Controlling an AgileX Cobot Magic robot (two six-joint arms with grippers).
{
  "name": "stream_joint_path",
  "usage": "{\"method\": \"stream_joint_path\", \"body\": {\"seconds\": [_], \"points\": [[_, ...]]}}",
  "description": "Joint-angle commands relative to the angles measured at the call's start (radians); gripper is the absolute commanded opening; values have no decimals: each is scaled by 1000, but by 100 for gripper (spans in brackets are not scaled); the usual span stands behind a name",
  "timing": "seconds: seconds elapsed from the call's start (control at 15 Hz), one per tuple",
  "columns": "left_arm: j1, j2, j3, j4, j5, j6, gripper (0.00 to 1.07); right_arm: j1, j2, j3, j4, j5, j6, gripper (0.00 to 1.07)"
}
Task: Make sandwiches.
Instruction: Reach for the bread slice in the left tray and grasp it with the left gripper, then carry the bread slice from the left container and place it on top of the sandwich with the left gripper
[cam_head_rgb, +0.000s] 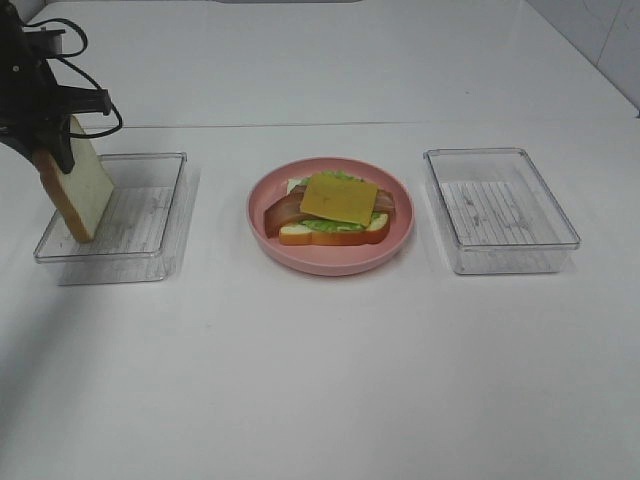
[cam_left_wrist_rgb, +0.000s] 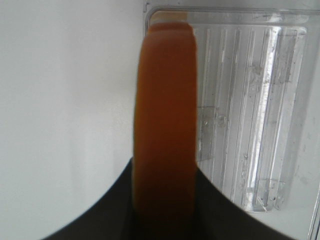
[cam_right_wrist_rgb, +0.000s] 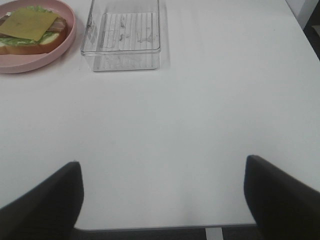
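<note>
Left gripper (cam_head_rgb: 62, 150) pinches a bread slice (cam_head_rgb: 85, 180) by its crust, upright over the left tray (cam_head_rgb: 150, 262), probably to top the sandwich (cam_head_rgb: 335, 210); right jaws stand spread.

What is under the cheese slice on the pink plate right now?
Under the cheese slice show bacon strips, green lettuce and a bottom bread slice on the pink plate. How the layers sit beneath the cheese is covered.
</note>
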Motion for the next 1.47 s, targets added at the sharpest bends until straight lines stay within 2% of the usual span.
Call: {"method": "stream_joint_path", "body": {"seconds": [0.07,0.33,0.47,0.6,0.67,0.87,0.93,1.0,1.13,1.47], "points": [[-4,0,-3,-12,63,14,0,-2,-21,3,4,-8,-3,85],[-22,-124,-38,-37,82,13,0,-2,-21,3,4,-8,-3,85],[-22,-198,-62,-177,92,31,0,-2,-21,3,4,-8,-3,85],[-37,-208,-63,-332,82,81,0,-2,-21,3,4,-8,-3,85],[-76,-184,-64,-571,10,179,0,-2,-21,3,4,-8,-3,85],[-144,-112,-64,-757,-76,267,0,-2,-21,3,4,-8,-3,85],[-183,-50,-64,-842,-137,339,0,-2,-21,3,4,-8,-3,85],[-199,-13,-64,-909,-167,374,0,-2,-21,3,4,-8,-3,85],[-220,39,-64,-986,-204,400,0,-2,-21,3,4,-8,-3,85],[-287,138,-64,-996,-241,403,0,-2,-21,3,4,-8,-3,85]]}}
